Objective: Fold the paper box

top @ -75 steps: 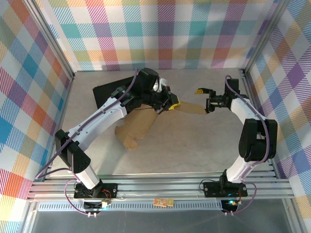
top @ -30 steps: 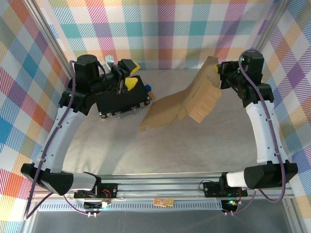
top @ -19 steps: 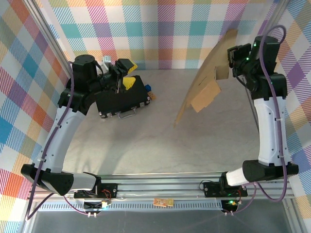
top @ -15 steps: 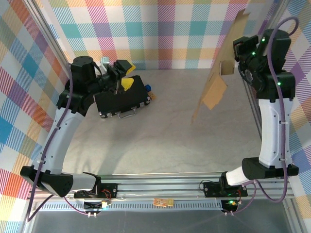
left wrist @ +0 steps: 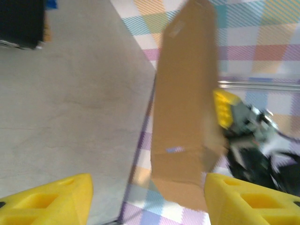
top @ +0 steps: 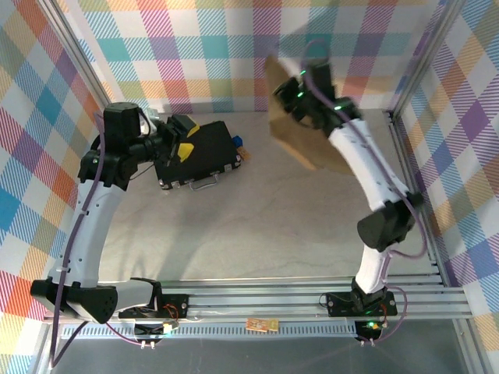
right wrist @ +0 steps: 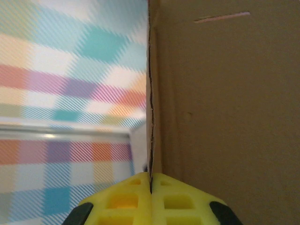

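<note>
The paper box point(top: 288, 128), a plain brown unprinted sheet, hangs in the air near the back wall, clear of the table point(top: 273, 226); the right gripper point(right wrist: 150, 190) is clenched on its edge, yellow fingers pressed together with the cardboard between them; the right wrist view makes this plain, while the top view is blurred there; the left wrist view shows the sheet as a long upright panel, its creases hard to make out; the left gripper point(left wrist: 147, 199) stands released, grasping nothing, by the black case point(top: 204, 148).
</note>
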Robot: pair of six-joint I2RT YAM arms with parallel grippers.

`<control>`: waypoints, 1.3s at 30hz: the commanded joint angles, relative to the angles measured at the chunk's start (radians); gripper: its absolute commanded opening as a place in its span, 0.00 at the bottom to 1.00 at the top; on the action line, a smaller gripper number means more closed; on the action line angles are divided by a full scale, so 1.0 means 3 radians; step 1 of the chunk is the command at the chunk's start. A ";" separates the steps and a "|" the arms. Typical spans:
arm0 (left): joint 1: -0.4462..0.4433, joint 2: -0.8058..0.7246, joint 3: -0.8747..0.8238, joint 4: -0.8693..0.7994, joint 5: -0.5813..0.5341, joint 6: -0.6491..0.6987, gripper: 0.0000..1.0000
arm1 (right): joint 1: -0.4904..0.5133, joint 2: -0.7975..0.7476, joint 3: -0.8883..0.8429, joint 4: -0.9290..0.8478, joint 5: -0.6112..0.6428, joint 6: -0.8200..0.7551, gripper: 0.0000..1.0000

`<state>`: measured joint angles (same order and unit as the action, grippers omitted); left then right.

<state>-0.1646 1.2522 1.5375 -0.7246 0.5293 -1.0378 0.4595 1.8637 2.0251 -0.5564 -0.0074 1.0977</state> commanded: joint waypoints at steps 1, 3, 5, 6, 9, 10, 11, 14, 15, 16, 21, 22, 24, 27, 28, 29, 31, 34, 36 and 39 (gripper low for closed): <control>0.0074 -0.0094 0.0020 -0.0580 -0.0129 0.0434 0.63 | 0.0070 0.0179 -0.0610 0.1254 -0.0497 0.0661 0.00; 0.0078 -0.0122 -0.0049 -0.0672 -0.0148 0.0471 0.62 | 0.0110 0.0205 -0.0890 0.1672 -0.0486 0.0729 0.00; 0.0078 -0.0171 -0.0180 -0.0601 -0.0128 0.0381 0.60 | 0.0138 0.0170 -0.1157 0.1963 -0.0425 0.0787 0.00; 0.0078 -0.0192 -0.0270 -0.0526 -0.0097 0.0298 0.60 | 0.0145 0.0138 -0.1266 0.2047 -0.0389 0.0818 0.00; 0.0044 -0.0219 -0.0492 -0.0191 -0.0057 -0.0069 0.58 | 0.0156 0.0042 -0.1543 0.2143 -0.0297 0.0963 0.00; 0.0004 -0.0220 -0.0570 -0.0023 -0.0061 -0.0233 0.57 | 0.0163 0.0006 -0.1641 0.2174 -0.0265 0.1038 0.00; -0.0068 -0.0216 -0.0648 0.0185 -0.0098 -0.0431 0.56 | 0.0178 -0.0042 -0.1755 0.2243 -0.0207 0.1128 0.00; -0.0385 -0.0158 -0.0733 0.0553 -0.0480 -0.1002 0.54 | 0.0217 -0.0155 -0.2013 0.2415 -0.0021 0.1392 0.00; -0.0508 -0.0141 -0.0752 0.0649 -0.0639 -0.1201 0.54 | 0.0222 -0.0175 -0.2048 0.2441 0.0001 0.1465 0.00; -0.0614 -0.0116 -0.0770 0.0713 -0.0767 -0.1378 0.54 | 0.0225 -0.0192 -0.2059 0.2438 0.0018 0.1514 0.00; -0.1050 0.0085 -0.0765 0.1096 -0.1258 -0.2176 0.54 | 0.0277 -0.0301 -0.1975 0.2277 0.0140 0.1520 0.00; -0.1106 0.0155 -0.0694 0.1101 -0.1279 -0.2223 0.54 | 0.0291 -0.0316 -0.1948 0.2230 0.0167 0.1510 0.00; -0.1190 0.0325 -0.0457 0.0978 -0.1274 -0.2223 0.56 | 0.0318 -0.0336 -0.1860 0.2106 0.0211 0.1469 0.00; -0.1212 0.0486 -0.0034 0.0624 -0.1309 -0.2057 0.59 | 0.0354 -0.0362 -0.1727 0.1944 0.0356 0.1374 0.00; -0.1214 0.0520 0.0099 0.0513 -0.1340 -0.1982 0.59 | 0.0364 -0.0365 -0.1711 0.1903 0.0395 0.1372 0.00; -0.1213 0.0550 0.0272 0.0398 -0.1385 -0.1836 0.59 | 0.0374 -0.0372 -0.1698 0.1872 0.0452 0.1396 0.00; -0.1215 0.0632 0.0538 0.0118 -0.1403 -0.1607 0.60 | 0.0398 -0.0386 -0.1691 0.1871 0.0571 0.1433 0.00; -0.1215 0.0723 0.0714 -0.0188 -0.1279 -0.1434 0.63 | 0.0419 -0.0385 -0.1568 0.1734 0.0671 0.1386 0.00; -0.1241 0.0699 0.0555 -0.0063 -0.1189 -0.1589 0.64 | 0.0422 -0.0378 -0.1545 0.1704 0.0674 0.1380 0.00; -0.1386 0.0657 0.0307 0.0477 -0.1257 -0.1971 0.64 | 0.0449 -0.0367 -0.1540 0.1684 0.0679 0.1420 0.00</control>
<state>-0.5419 1.4403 1.6863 -0.6407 0.1474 -1.5555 0.5808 1.7809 1.5322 -0.0257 0.1642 1.5135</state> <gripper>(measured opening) 0.639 0.051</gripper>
